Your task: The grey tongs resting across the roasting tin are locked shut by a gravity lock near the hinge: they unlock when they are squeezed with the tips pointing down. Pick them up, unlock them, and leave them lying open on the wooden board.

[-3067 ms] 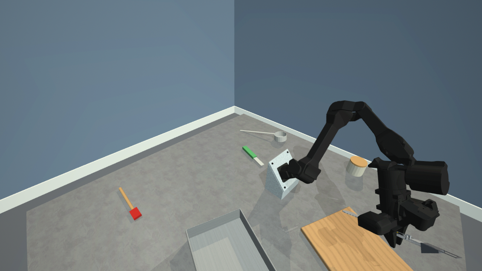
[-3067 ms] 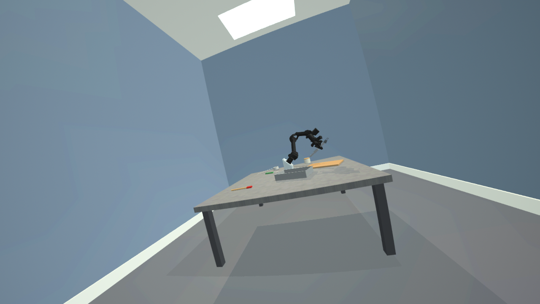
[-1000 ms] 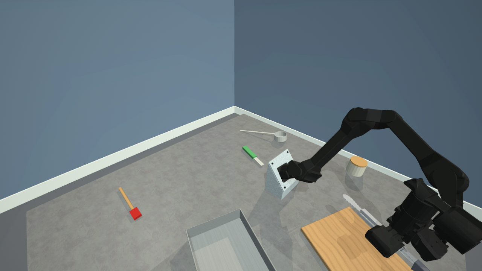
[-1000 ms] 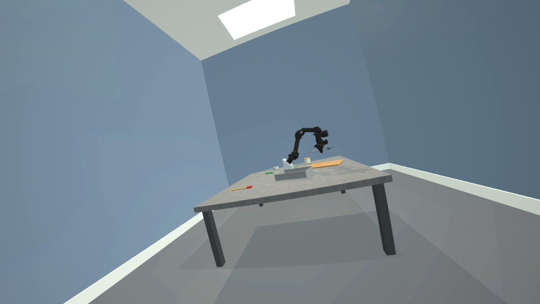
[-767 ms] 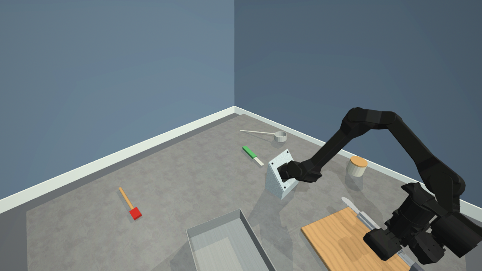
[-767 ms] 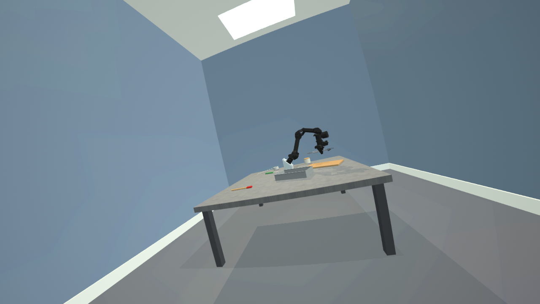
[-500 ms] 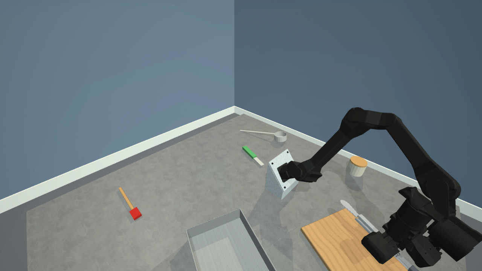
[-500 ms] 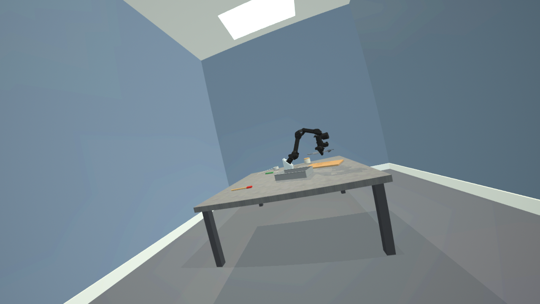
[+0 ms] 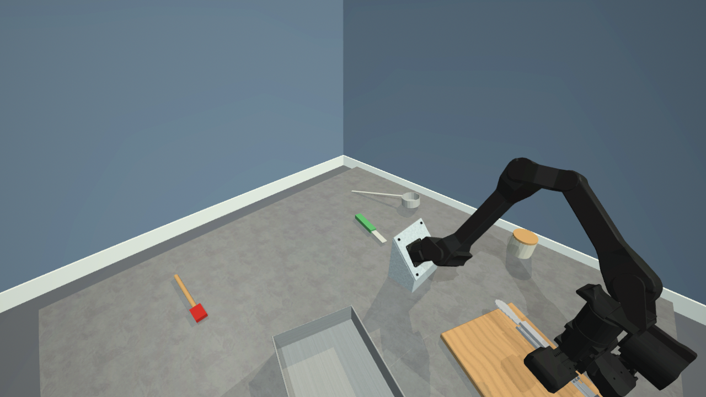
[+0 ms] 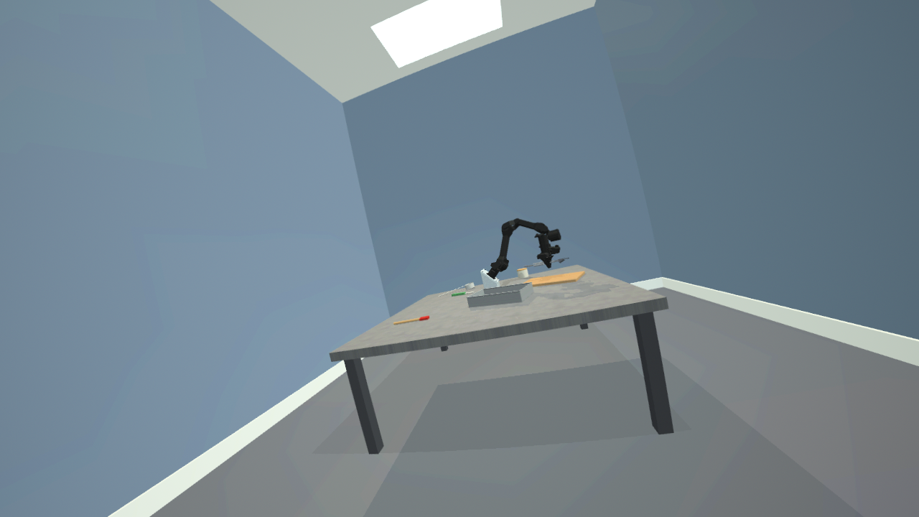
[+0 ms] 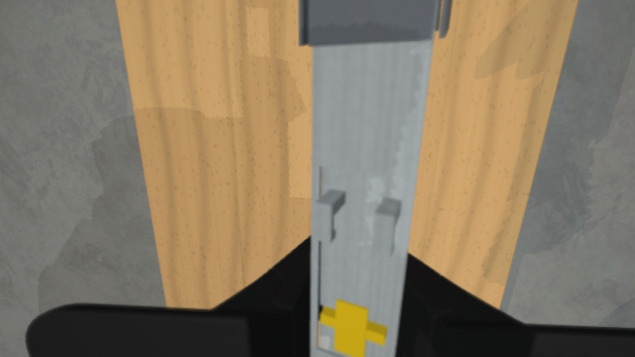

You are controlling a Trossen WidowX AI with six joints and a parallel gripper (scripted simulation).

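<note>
A white ceiling panel (image 10: 443, 29) glows in the exterior view (the brightest patch there). Soft, overlapping shadows cross the desk (image 9: 236, 276) (image 10: 501, 314) and board (image 9: 474, 340) (image 10: 556, 278) (image 11: 198, 149). The wrist view blurs slightly on the tongs (image 11: 367, 124).

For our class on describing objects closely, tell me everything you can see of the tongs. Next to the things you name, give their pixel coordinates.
The tongs (image 9: 531, 335) (image 10: 563, 260) (image 11: 367, 124) are grey and metallic-looking, with a scalloped tip, two small hooked tabs and a yellow cross-shaped piece. The end effector (image 11: 346, 244) grips them above the wooden board (image 9: 474, 340) (image 10: 557, 278) (image 11: 223, 149). Their arms look closed together.
</note>
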